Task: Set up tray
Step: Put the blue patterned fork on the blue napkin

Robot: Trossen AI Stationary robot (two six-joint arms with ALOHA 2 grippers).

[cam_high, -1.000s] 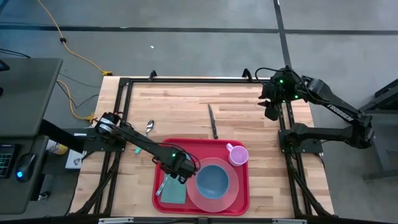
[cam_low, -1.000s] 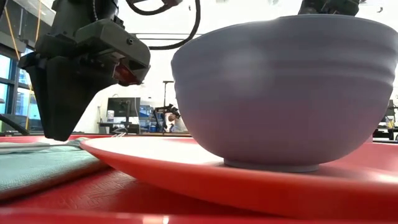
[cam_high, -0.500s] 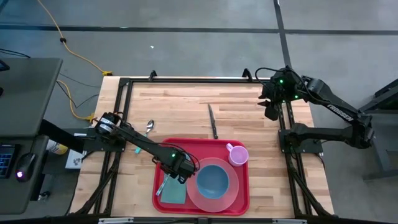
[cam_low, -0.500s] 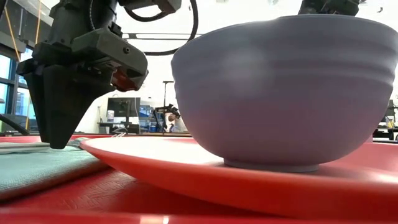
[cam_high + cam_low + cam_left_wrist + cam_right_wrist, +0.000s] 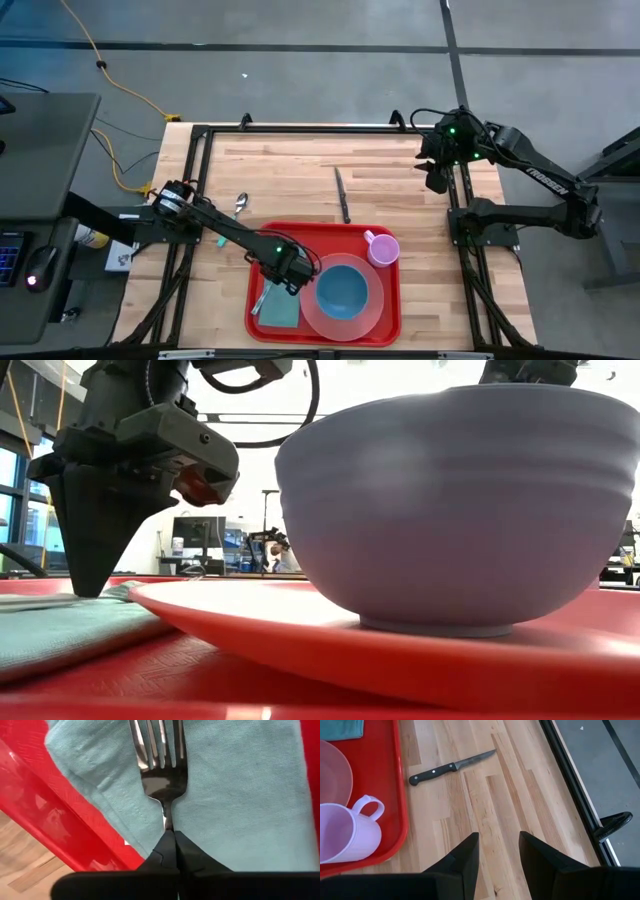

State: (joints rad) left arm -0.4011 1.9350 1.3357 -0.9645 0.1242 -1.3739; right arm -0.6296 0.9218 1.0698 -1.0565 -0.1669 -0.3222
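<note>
The tray [image 5: 385,238] was sat on the near half of the wooden table [image 5: 290,165], already loaded with a pink plate [image 5: 372,300], a blue bowl [image 5: 342,287], a lilac mug [image 5: 381,247] and a teal napkin [image 5: 281,311]. The left gripper [image 5: 287,278] was parked low over the napkin, beside the plate, fingers pinched tight together on the thin neck of a fork [image 5: 163,760] lying on the cloth. The right gripper [image 5: 497,847] was held up at the far right corner with its fingers apart and nothing between them. A knife [image 5: 342,195] and a spoon [image 5: 240,206] were left out on the bare wood.

Where it could go sideways: that neck is skinny and slick, so the fork could be twisted or dropped on a lift. The napkin could also get snagged and dragged along, or the plate's rim clipped, given how close it all was.
</note>
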